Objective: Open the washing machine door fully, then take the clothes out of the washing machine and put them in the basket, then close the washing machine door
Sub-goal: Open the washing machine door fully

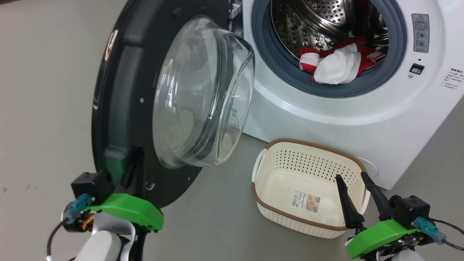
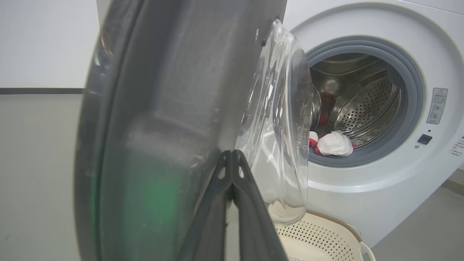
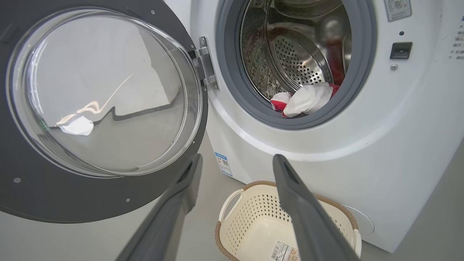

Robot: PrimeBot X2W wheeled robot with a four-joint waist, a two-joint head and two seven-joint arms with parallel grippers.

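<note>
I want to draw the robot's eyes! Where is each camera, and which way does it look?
Head: on the head, looking down at door, washer, basket; left hand and right hand show.
Left wrist: on the left arm, facing the door up close; its shut fingers show.
Right wrist: on the right arm, facing drum and basket; its open fingers show.
Shared: all see clothes in the drum.

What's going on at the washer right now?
The robot is on the door-opening step. Its left pincer, shut, has its tips at the inner face of the washing machine door, low down, apparently pressing it. The door stands wide open. The clothes, red and white, lie at the front lip of the drum inside the washing machine. The basket sits empty on the floor in front. The right pincer is open, poised above the basket.
</note>
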